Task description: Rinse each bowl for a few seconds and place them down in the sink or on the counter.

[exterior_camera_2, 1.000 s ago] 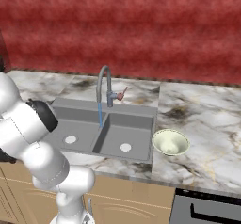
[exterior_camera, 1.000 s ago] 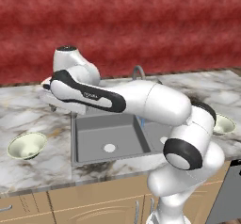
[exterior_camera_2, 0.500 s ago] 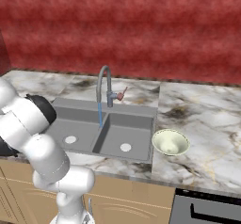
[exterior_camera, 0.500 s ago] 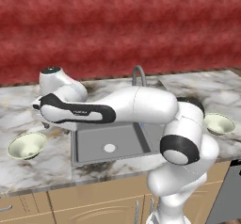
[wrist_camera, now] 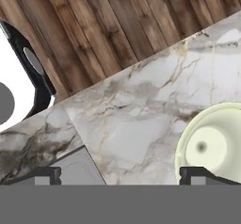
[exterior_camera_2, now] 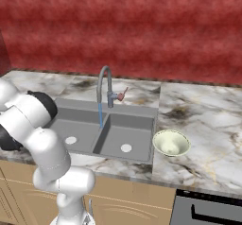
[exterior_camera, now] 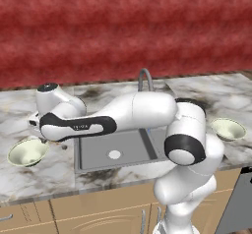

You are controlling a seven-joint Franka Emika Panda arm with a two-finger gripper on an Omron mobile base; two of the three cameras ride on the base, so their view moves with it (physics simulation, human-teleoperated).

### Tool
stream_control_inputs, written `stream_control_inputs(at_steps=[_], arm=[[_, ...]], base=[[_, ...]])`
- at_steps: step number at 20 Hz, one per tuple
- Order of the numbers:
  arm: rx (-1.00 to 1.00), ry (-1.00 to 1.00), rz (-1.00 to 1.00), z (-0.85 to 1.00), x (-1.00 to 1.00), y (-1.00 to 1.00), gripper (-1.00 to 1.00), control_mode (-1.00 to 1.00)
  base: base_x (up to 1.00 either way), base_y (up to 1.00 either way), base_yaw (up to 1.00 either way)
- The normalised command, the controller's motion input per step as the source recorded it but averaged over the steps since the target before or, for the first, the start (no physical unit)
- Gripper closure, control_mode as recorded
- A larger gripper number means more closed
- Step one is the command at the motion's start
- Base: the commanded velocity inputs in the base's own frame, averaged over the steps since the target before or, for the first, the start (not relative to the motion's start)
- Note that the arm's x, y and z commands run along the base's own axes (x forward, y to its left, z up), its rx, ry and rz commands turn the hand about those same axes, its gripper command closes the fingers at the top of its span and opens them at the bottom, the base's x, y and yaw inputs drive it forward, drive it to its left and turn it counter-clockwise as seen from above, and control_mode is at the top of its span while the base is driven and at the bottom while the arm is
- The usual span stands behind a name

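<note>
I have swung left across the sink (exterior_camera: 98, 152); my fingers (wrist_camera: 120, 175) hang spread wide and empty over the worktop between the left bowl (exterior_camera: 27, 152) and the sink. The other bowl (exterior_camera_2: 171, 142) sits right of the sink.

Left and right base views: behind the arm, angled down, sharing the grey double-basin sink (exterior_camera: 118, 149) (exterior_camera_2: 106, 132) and white-grey marbled stone desk (exterior_camera: 44, 176) (exterior_camera_2: 208, 139). Hand view: close, straight down on desk (wrist_camera: 136, 110) beside sink corner (wrist_camera: 77, 169).
</note>
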Motion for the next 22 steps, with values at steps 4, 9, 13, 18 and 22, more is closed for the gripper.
stream_control_inputs(at_steps=[4, 9, 13, 18, 22], arm=[[0.0, -0.03, 0.0, -0.29, 0.0, 0.16, -1.0, -1.0], [0.0, -0.02, 0.0, -0.22, 0.0, 0.07, -1.0, -1.0], [0.0, -0.01, 0.0, -0.24, 0.0, 0.14, -1.0, -1.0], [0.0, -0.01, 0.0, -0.24, 0.0, 0.14, -1.0, -1.0], [0.0, -0.02, 0.0, -0.15, 0.08, 0.09, -1.0, -1.0]], base=[[0.0, 0.0, 0.0], [0.0, 0.0, 0.0], [0.0, 0.0, 0.0], [0.0, 0.0, 0.0], [0.0, 0.0, 0.0]])
